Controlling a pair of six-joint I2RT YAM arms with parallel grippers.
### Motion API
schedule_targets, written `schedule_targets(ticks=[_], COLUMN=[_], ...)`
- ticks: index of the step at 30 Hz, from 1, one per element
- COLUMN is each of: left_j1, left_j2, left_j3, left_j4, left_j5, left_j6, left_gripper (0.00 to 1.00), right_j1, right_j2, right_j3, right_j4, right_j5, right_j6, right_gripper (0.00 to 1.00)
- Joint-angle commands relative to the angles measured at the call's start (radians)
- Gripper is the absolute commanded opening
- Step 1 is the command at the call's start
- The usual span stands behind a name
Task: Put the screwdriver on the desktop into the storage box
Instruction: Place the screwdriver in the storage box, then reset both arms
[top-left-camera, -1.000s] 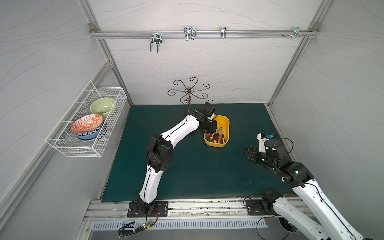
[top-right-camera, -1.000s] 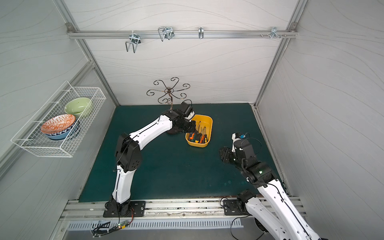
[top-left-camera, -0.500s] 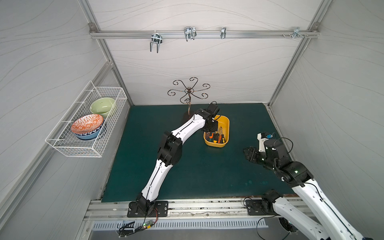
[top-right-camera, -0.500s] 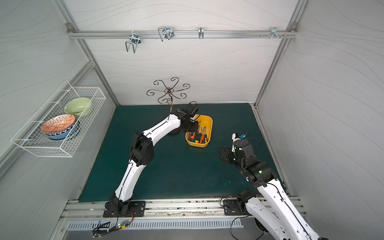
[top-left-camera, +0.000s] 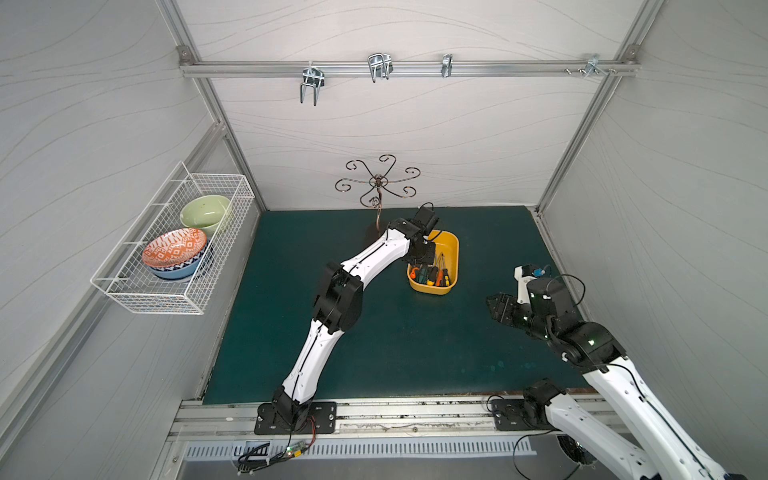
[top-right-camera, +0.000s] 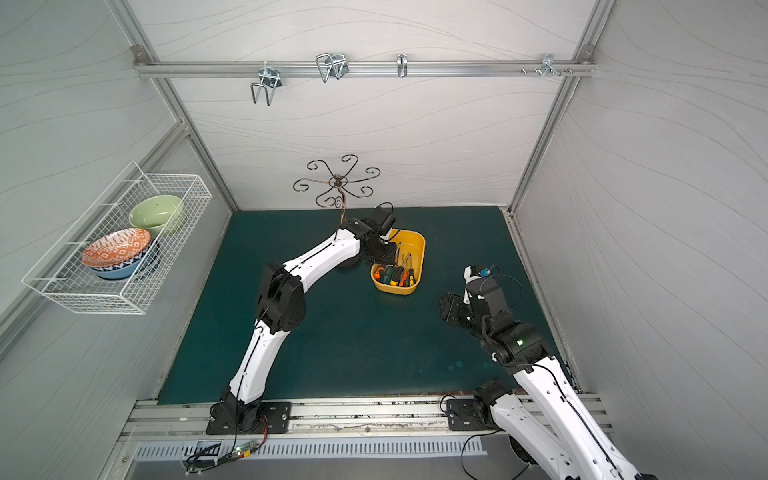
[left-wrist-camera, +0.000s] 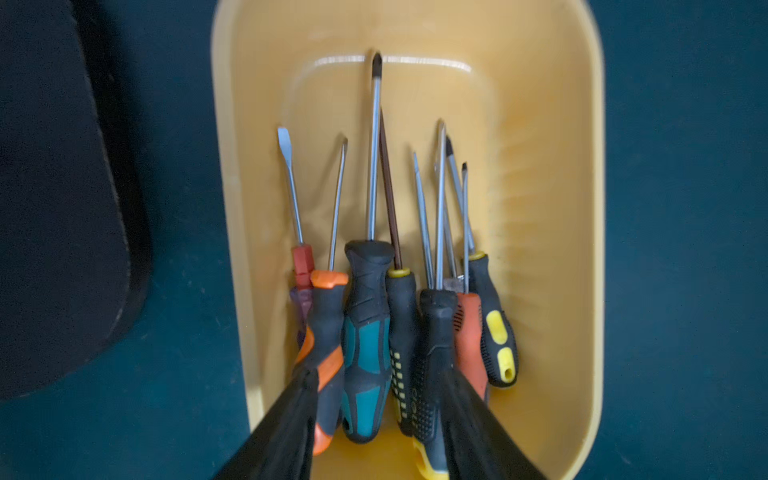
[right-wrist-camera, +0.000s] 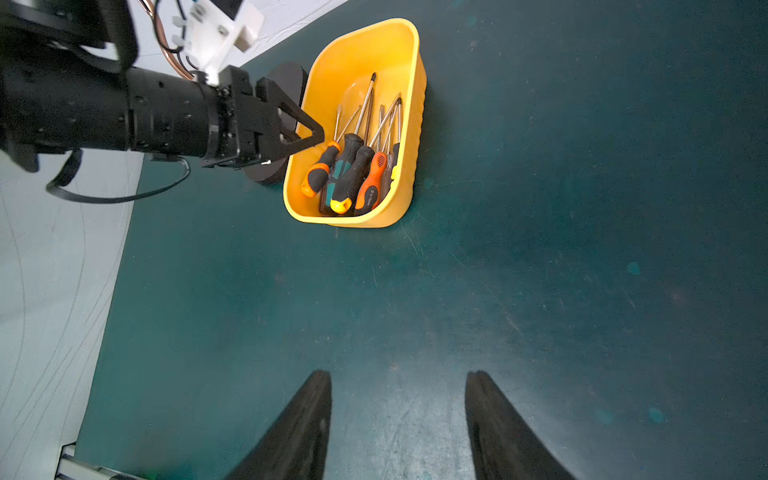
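Observation:
The yellow storage box stands at the back of the dark teal desktop. Several screwdrivers lie side by side in the storage box, handles together and shafts pointing at the far end. My left gripper hangs low over the handle end, open. A teal-black handle and a black-yellow handle lie between its fingers, and neither is pinched. No screwdriver shows on the bare desktop. My right gripper stands open and empty above the desktop, right of the box.
The black round base of a curly metal hook stand sits close against the box's left side. A white wire basket holding bowls hangs on the left wall. Hooks hang from a rail on the back wall.
My left arm reached further over the box, and its jaws have gone from shut to open above the handles. The right arm has not moved.

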Motion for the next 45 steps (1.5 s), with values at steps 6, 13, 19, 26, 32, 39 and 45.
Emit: schedule_targets(ticks=[6, 13, 19, 26, 32, 39, 45], left_j1=[-0.005, 0.045, 0.206, 0.410, 0.453, 0.552, 0.581], left_j2=[-0.622, -1.058, -1.255, -1.231, -1.146, -1.025, -0.919], left_j3=[-0.609, -1.137, -1.402, -1.538, -1.613, -1.713, -1.749], left_j4=[0.482, 0.737, 0.882, 0.984, 1.155, 1.438, 1.623], left_j5=[-0.262, -0.503, -0.585, -0.521, -0.501, -0.367, -0.340], left_j6=[-0.031, 0.097, 0.263, 0.354, 0.422, 0.375, 0.395], left_gripper=[0.49, 0.53, 0.95, 0.99, 0.99, 0.99, 0.99], right_j1=[-0.134, -0.480, -0.519, -0.466, -0.440, -0.337, -0.362], right_j2=[0.105, 0.288, 0.341, 0.461, 0.588, 0.858, 0.875], right_j3=[0.027, 0.033, 0.001, -0.205, -0.328, -0.417, -0.404], right_j4=[0.031, 0.210, 0.405, 0.862, 1.185, 1.628, 1.595], right_j5=[-0.052, -0.244, 0.012, 0.087, 0.070, 0.084, 0.110], right_j6=[0.012, -0.028, -0.133, -0.464, -0.503, -0.627, -0.582], right_gripper=[0.54, 0.61, 0.67, 0.69, 0.69, 0.70, 0.80])
